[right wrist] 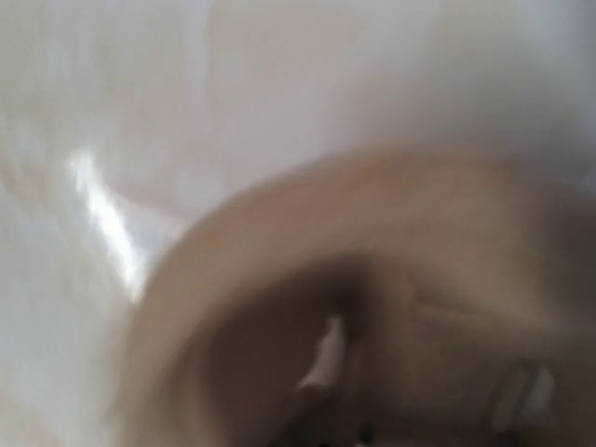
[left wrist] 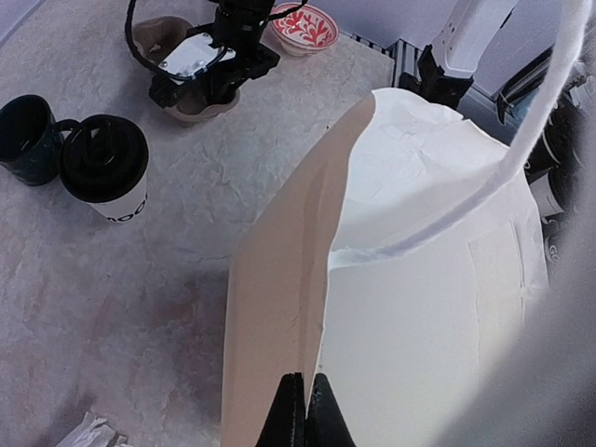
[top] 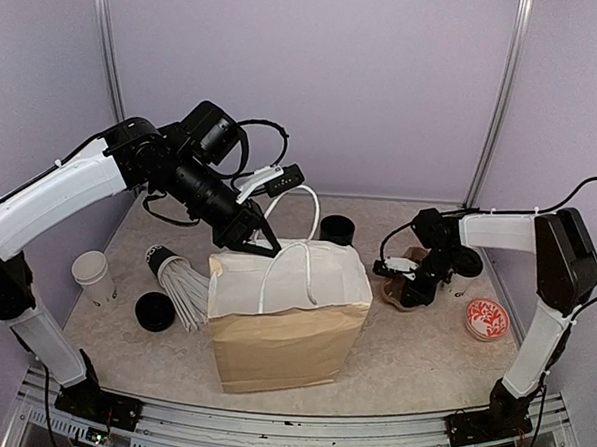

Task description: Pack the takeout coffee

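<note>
Left fingers (left wrist: 291,419) clamped on rim of brown paper bag (left wrist: 279,279); white paper takeout cup with black lid (left wrist: 104,177) upright on surface (left wrist: 186,279) beside dark green mug (left wrist: 26,140); right fingers (top: 416,282) at brown pulp carrier (left wrist: 149,35), state indeterminable

Outstretched left gripper (left wrist: 305,410) pinched closed; right gripper (top: 412,286) low, angled downward, jaws unclear.

The left arm (top: 60,196) has white shells and black joints. The right arm (top: 538,341) matches, trailing looping black cables.
</note>
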Robot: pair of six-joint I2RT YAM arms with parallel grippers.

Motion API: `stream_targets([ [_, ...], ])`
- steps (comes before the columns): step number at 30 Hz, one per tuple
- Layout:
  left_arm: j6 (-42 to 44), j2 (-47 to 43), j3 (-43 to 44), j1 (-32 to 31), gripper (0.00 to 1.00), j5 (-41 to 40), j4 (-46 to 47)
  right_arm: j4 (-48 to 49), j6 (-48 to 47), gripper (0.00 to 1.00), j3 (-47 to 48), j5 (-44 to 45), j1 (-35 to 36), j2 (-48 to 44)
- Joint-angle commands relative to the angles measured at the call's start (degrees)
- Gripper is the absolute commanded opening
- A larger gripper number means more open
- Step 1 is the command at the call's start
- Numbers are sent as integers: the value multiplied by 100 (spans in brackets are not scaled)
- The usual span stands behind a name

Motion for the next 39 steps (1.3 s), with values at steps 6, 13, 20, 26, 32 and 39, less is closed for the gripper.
stream_targets([
  [6,185,249,-135,-8,0,73,134,-597,-179,11,-306,639,-32,-381],
  [13,183,237,-211,-5,0,65,163,-550,-168,14,-80,926,-147,-391],
  [20,161,256,-211,0,0,30,176,-52,294,14,268,1388,-212,-134],
  [26,132,283,-202,-8,0,12,163,-361,969,27,898,865,-330,-108],
  [32,125,287,-220,-21,0,-23,162,-793,1858,36,1474,184,-610,144],
  [39,93,311,-213,-30,0,-30,152,-939,2330,46,1615,306,-654,538],
])
